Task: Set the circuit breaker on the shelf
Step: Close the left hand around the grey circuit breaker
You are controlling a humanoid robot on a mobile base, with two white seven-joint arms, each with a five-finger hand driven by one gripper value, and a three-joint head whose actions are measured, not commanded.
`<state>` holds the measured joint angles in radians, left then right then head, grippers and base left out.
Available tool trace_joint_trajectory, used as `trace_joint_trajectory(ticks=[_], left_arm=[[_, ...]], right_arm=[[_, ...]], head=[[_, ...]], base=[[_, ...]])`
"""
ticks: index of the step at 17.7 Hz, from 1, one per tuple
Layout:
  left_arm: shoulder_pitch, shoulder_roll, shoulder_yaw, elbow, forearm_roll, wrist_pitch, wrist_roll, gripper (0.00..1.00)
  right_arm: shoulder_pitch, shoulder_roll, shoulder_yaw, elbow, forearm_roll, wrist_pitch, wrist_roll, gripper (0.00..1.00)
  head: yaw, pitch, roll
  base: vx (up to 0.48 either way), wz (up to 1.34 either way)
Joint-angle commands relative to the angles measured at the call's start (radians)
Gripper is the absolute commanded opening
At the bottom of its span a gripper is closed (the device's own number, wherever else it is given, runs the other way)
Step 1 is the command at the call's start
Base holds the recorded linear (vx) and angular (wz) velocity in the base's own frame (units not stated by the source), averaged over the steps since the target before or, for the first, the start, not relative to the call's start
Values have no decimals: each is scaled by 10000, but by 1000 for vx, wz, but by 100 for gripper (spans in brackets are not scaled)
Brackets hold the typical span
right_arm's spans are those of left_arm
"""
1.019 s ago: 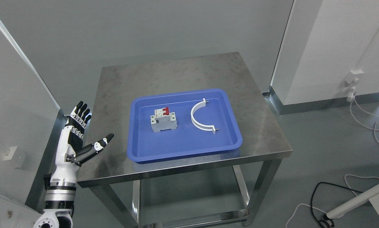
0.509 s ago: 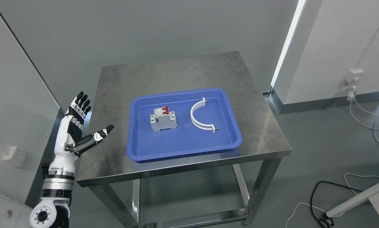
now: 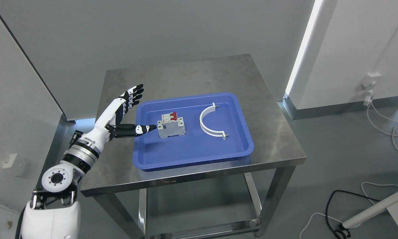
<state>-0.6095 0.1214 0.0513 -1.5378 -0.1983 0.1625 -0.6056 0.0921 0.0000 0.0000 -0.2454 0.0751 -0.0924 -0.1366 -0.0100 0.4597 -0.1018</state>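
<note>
A grey circuit breaker (image 3: 171, 125) with red switches lies in the left half of a blue tray (image 3: 192, 156) on a steel table (image 3: 185, 73). My left hand (image 3: 142, 111) hovers over the tray's left rim, open, with its fingers (image 3: 132, 94) spread toward the far side and its thumb tip just left of the breaker. Whether the thumb touches the breaker is unclear. The hand holds nothing. My right arm is out of view.
A white half-ring clamp (image 3: 210, 122) lies in the tray's right half. Grey panels stand at the left, a white wall at the right. Cables (image 3: 381, 122) and a white pole (image 3: 375, 207) lie on the floor at the right.
My left arm has swung from beside the table's left edge up and right, over the table. The open hand now sits next to the breaker. The tray's contents have not moved.
</note>
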Motion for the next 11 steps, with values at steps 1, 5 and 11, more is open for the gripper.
trace_joint_trajectory(ticks=[1, 5, 11], left_arm=[[-762, 381, -1954, 237, -1680, 384, -662, 94], [-746, 122, -2154, 880, -2310, 369, -740, 89], [-1115, -339, -2200, 2015, -3415, 369, -740, 85]], right_arm=[[0, -175, 199, -1, 0, 1707, 1, 100], [0, -175, 199, -1, 0, 1707, 1, 100], [0, -175, 199, -1, 0, 1707, 1, 100]], head=[[0, 0, 0], [0, 0, 0], [0, 0, 0]], base=[[-11, 40], [-14, 19], [4, -12]])
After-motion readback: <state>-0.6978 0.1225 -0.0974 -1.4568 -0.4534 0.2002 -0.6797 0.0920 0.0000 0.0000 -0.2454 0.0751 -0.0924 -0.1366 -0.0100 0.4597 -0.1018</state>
